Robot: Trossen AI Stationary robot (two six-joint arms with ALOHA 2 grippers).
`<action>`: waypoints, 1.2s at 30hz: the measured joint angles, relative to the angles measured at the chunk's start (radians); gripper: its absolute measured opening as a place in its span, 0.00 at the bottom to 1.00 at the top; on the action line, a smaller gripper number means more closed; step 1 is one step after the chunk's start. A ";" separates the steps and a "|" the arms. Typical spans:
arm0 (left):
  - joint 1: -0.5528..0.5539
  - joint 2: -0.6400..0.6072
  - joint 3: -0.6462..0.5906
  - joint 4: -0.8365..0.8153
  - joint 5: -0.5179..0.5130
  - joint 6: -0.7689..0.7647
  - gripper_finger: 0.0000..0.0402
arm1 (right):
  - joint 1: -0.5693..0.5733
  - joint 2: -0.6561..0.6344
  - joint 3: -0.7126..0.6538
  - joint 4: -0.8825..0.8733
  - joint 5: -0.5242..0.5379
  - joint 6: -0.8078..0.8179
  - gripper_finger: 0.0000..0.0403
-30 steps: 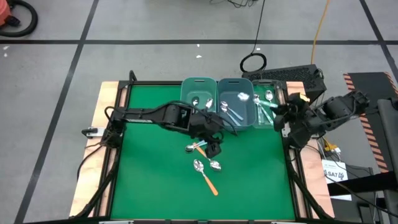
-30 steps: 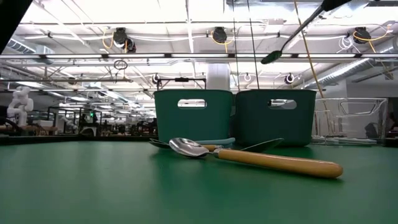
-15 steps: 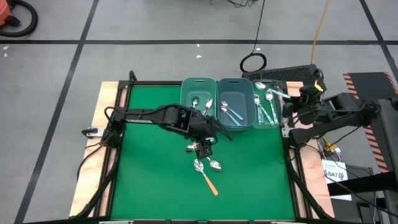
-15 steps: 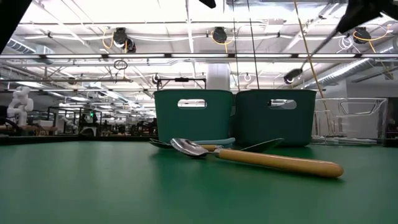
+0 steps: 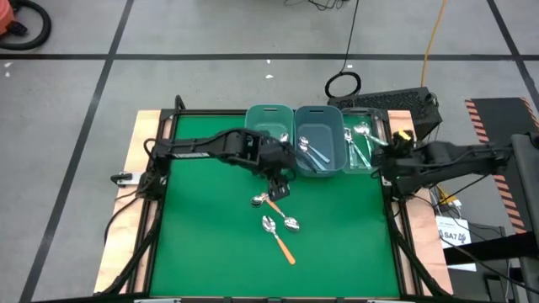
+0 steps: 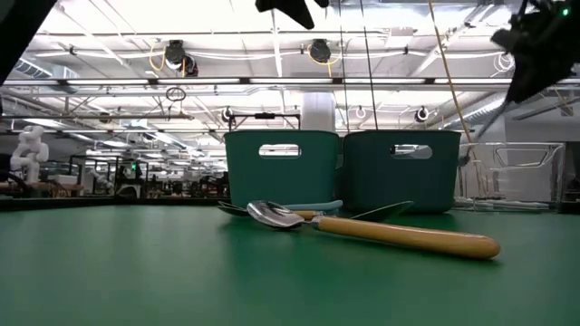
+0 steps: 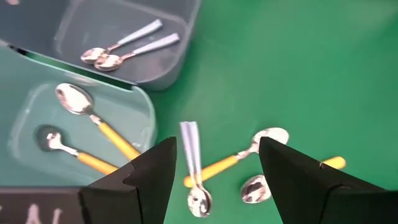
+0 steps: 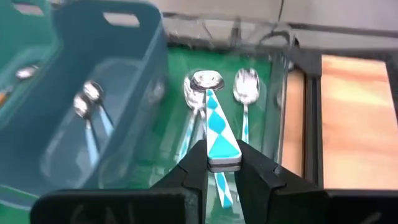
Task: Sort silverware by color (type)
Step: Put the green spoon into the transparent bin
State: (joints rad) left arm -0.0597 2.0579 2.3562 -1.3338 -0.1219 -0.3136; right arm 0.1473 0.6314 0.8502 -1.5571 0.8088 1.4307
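Teal-patterned spoon (image 8: 219, 140) clamped in right gripper (image 8: 221, 163), its handle partly hidden; left gripper (image 7: 214, 163) spread wide, empty.

Two dark jointed arms, black cables, angular black fingers (image 7: 146, 180)

Table mat (image 5: 210, 244) green, wood edge (image 5: 135, 151) tan. Left bin (image 5: 268, 118) teal-green, w/ orange-handled spoons (image 7: 102, 127). Middle bin (image 5: 318, 122) darker blue-teal, w/ light-blue-handled spoons (image 7: 127, 45). Held spoon (image 8: 217, 127): teal/white diamond pattern handle, shiny bowl. Near spoon (image 6: 399, 235) yellow-orange handle. Arms dark.
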 joint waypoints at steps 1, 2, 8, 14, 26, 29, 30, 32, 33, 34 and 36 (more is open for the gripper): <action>0.009 0.000 0.000 0.001 0.000 0.008 0.58 | 0.000 -0.001 -0.024 0.012 -0.003 0.009 0.12; 0.018 0.000 0.000 0.001 0.004 0.020 0.58 | 0.000 -0.001 -0.044 0.022 -0.003 0.020 0.12; 0.054 0.000 0.000 0.002 0.044 0.073 0.58 | 0.000 0.002 -0.121 0.071 0.017 0.104 0.12; 0.064 0.000 0.000 0.003 0.044 0.080 0.58 | 0.000 0.002 -0.165 0.125 0.027 0.069 0.12; 0.028 0.000 0.000 0.054 0.045 0.046 0.58 | 0.000 0.002 -0.219 0.207 0.032 0.049 0.15; 0.013 0.000 0.000 0.054 0.045 0.033 0.58 | 0.000 0.002 -0.238 0.259 0.037 0.008 0.15; 0.010 0.000 0.000 0.054 0.045 0.025 0.58 | 0.000 0.002 -0.244 0.267 0.046 0.001 0.15; -0.001 0.000 0.000 0.054 0.045 0.007 0.58 | 0.000 0.002 -0.256 0.279 0.066 0.012 0.15; -0.004 0.000 0.000 0.054 0.045 -0.001 0.58 | 0.000 0.002 -0.261 0.283 0.078 0.025 0.15; -0.009 0.000 0.000 0.054 0.044 -0.007 0.58 | -0.002 0.002 -0.266 0.285 0.087 0.037 0.15; -0.019 0.000 0.000 0.054 0.044 -0.016 0.58 | -0.009 0.002 -0.279 0.287 0.087 0.053 0.15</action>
State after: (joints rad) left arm -0.0789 2.0583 2.3562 -1.2800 -0.0776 -0.3301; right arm 0.1380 0.6331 0.5711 -1.2704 0.8963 1.4832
